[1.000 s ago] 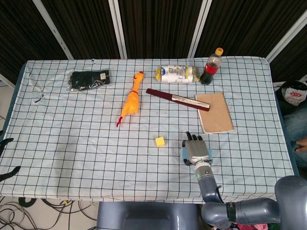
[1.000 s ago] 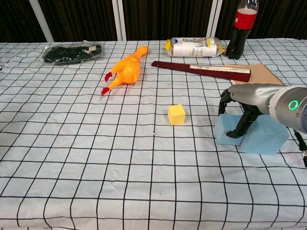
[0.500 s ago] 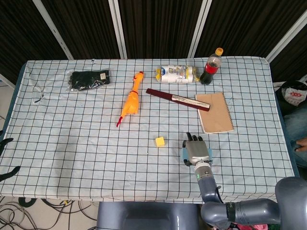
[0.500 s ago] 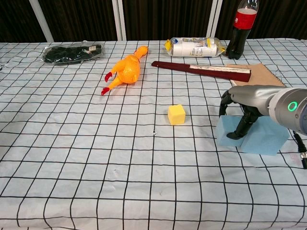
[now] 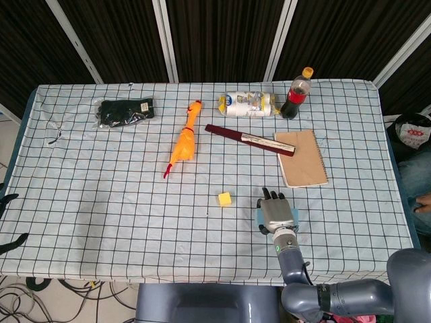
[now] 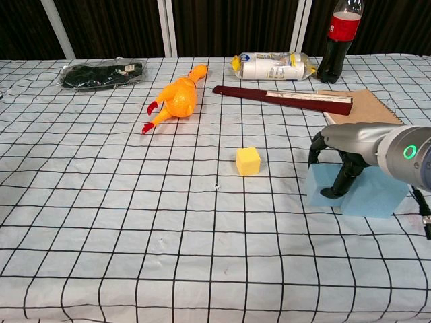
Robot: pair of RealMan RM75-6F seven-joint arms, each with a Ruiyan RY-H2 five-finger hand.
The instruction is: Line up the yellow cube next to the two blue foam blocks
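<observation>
the yellow cube (image 5: 225, 198) (image 6: 248, 161) sits alone on the checked tablecloth (image 5: 121, 202) (image 6: 135, 222), near the middle of the table and apart from everything else. to its right, with a gap of bare cloth between, lies the blue foam (image 5: 258, 215) (image 6: 370, 196), which shows as one pale blue slab in the chest view; whether it is two blocks cannot be told. the right hand (image 5: 276, 214) (image 6: 343, 158) is arched over the foam with its fingers (image 6: 335, 184) curled down, the fingertips touching the foam's front and top; it seems to grip the foam, though the far side of the hold is hidden. the cube lies to the left of this hand, untouched. the left hand is out of the chest view but shows at the left edge of the head view. farther back lie an orange rubber chicken (image 5: 183, 145) (image 6: 175, 99), a dark red folded fan (image 5: 246, 139) (image 6: 283, 98), a brown notebook (image 5: 302, 158) (image 6: 357, 102), a cola bottle (image 5: 296, 94) (image 6: 337, 40), a white wrapped packet (image 5: 248, 103) (image 6: 273, 66) and a black bag (image 5: 125, 111) (image 6: 101, 73)
</observation>
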